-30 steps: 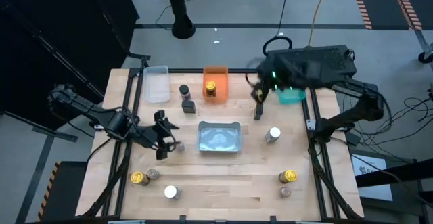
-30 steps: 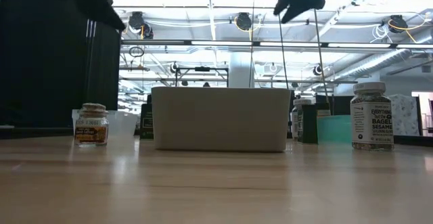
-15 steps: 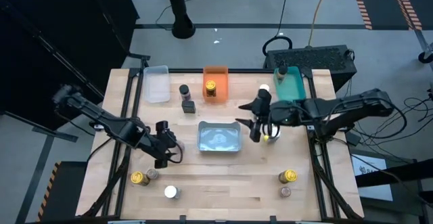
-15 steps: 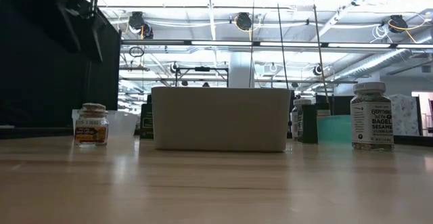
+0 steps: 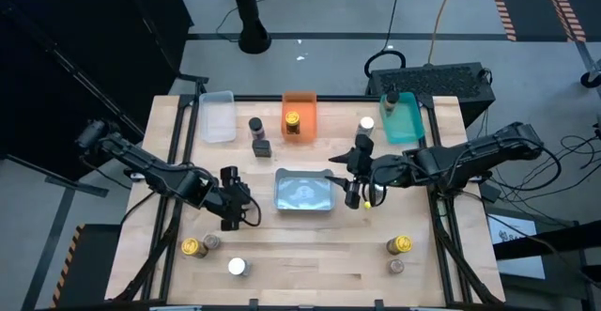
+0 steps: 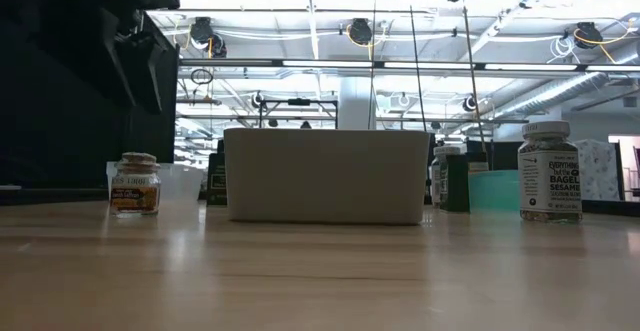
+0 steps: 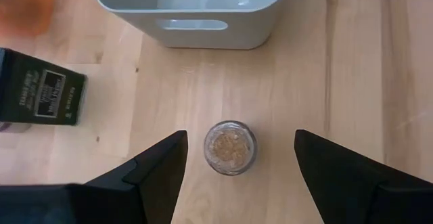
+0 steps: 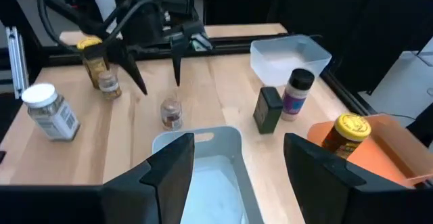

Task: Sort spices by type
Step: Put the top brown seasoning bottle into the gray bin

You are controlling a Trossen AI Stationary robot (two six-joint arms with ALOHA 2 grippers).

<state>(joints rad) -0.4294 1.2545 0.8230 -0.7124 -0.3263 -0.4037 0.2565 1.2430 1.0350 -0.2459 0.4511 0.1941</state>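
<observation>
- Overhead, the left pincer [image 5: 246,205] hangs above a small jar with a see-through lid [image 7: 230,147], left of the grey bin [image 5: 304,191] at the middle of the worktop [image 5: 310,255]; its two fingers [image 7: 157,172] stand well apart, one on either side of the jar, touching nothing.
- From the right wrist camera the same jar [image 8: 172,113] stands upright on the wood just beyond the grey bin's far rim [image 8: 203,137], under the left arm's spread fingers.
- Right of the grey bin, the right pincer [image 5: 352,181] reaches in from the right edge with its fingers [image 8: 169,176] apart and nothing between them.
- A black rectangular tin [image 5: 262,147] and a dark-lidded jar [image 5: 254,125] stand side by side between the clear bin [image 5: 217,116] and the orange bin [image 5: 300,100] along the far edge.
- A gold-lidded jar [image 5: 293,121] sits inside the orange bin.
- A white-lidded jar [image 5: 366,124] stands just left of the teal bin [image 5: 402,123] at the far right.
- Near the front left, a gold-lidded jar [image 5: 191,247] and a small brown-lidded jar [image 5: 211,242] stand touching or nearly so, with a white-lidded jar [image 5: 237,267] a little further forward.
- Near the front right, another gold-lidded jar [image 5: 399,245] stands with a small brown-lidded jar [image 5: 396,266] just in front of it.
- From worktop height, a small amber jar [image 6: 135,185] stands at the left, the white-looking wall of a bin [image 6: 325,175] fills the middle, and a tall sesame seasoning jar [image 6: 548,171] stands at the right.
</observation>
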